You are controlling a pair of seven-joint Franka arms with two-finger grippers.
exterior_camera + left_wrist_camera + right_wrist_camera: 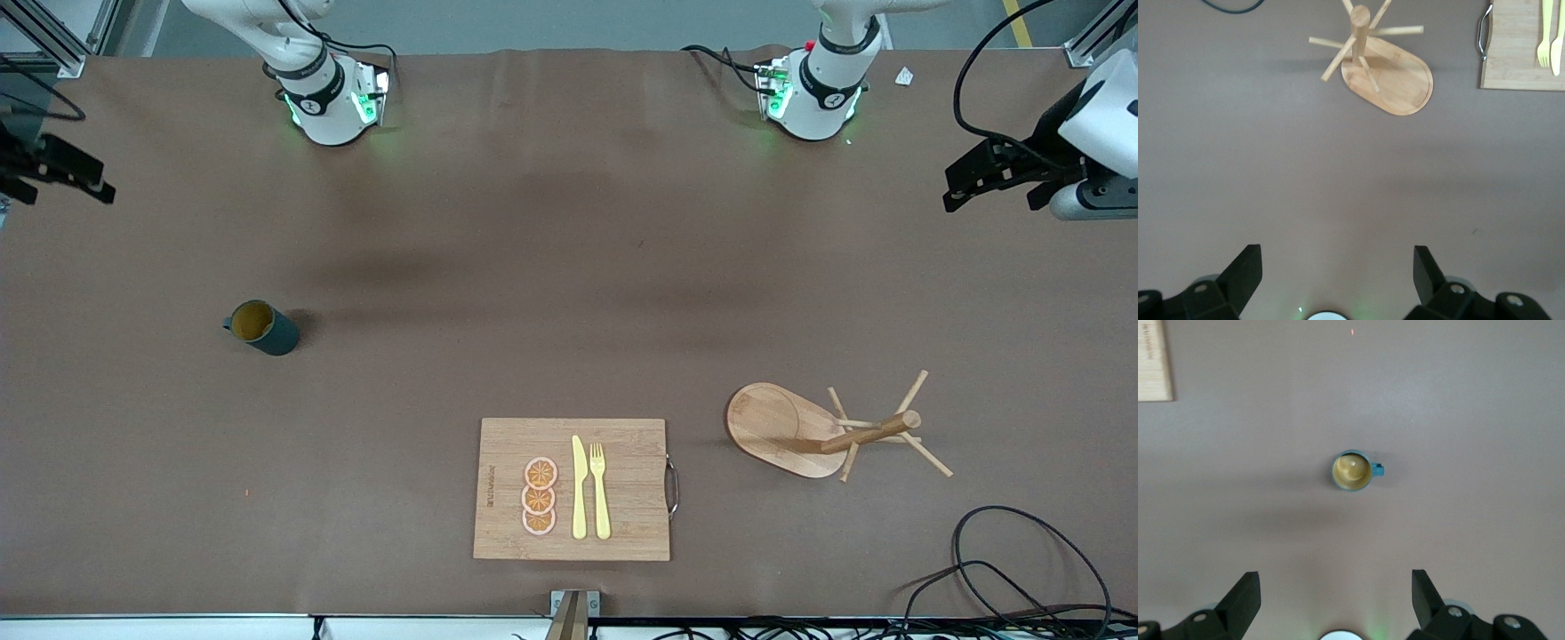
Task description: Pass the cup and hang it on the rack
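Note:
The cup [260, 327], a dark teal mug with a yellowish inside, stands upright on the brown table toward the right arm's end. It also shows in the right wrist view as the cup [1353, 471], well clear of my right gripper [1336, 587], which is open and empty. My right gripper [67, 188] hangs high over that end of the table. The rack [769, 422], a wooden mug tree on an oval base, stands toward the left arm's end, its pegs bare. The rack [1395, 77] lies well off from my left gripper [1337, 267], open and empty. My left gripper [991, 197] hangs high over its own end of the table.
A bamboo cutting board [631, 524] lies near the front camera between cup and rack, carrying a yellow knife [579, 489], a yellow fork [599, 489] and orange slices [540, 496]. Black cables [1022, 569] loop at the near corner by the rack.

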